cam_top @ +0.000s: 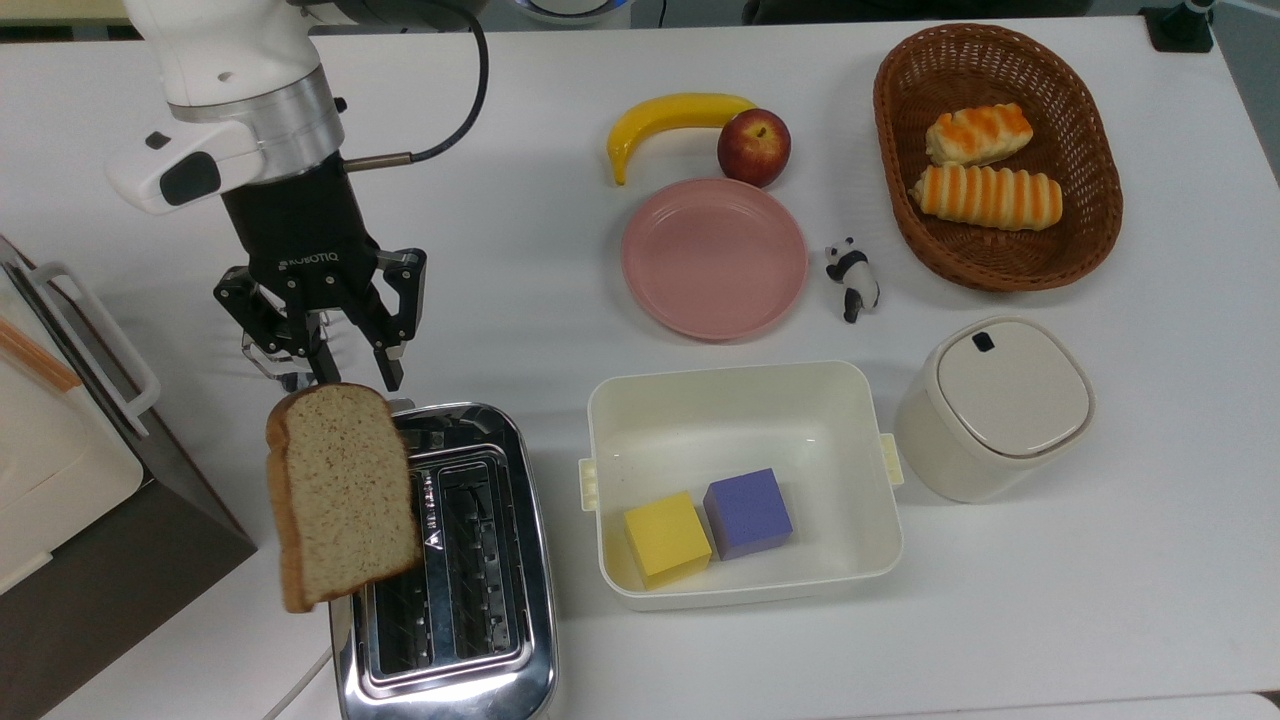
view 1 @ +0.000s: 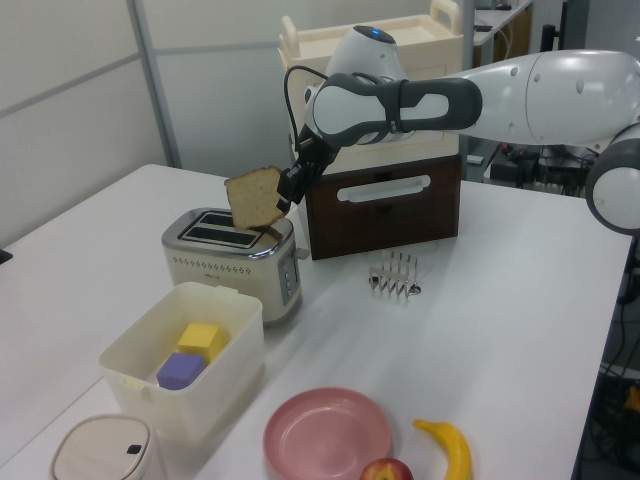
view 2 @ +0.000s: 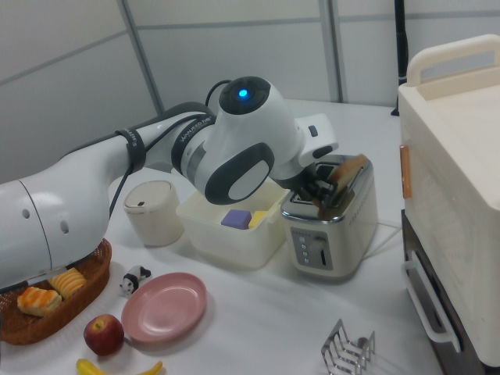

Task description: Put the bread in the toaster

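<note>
the tan speckled bread slice (cam_top: 340, 493) hung tilted over the shiny chrome two-slot toaster (cam_top: 455, 580), off its left slot in the top view; the black two-finger hand (cam_top: 352, 366) stood spread just above. insertion remained undone.

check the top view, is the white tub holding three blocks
No, the white tub holds just two blocks, a yellow block and a purple block side by side.

Finishes near my gripper
Mirror-glossy chrome metal toaster (cam_top: 470, 640) below it; matt, porous speckled tan bread slice (cam_top: 340, 495) at my fingertips.
</note>
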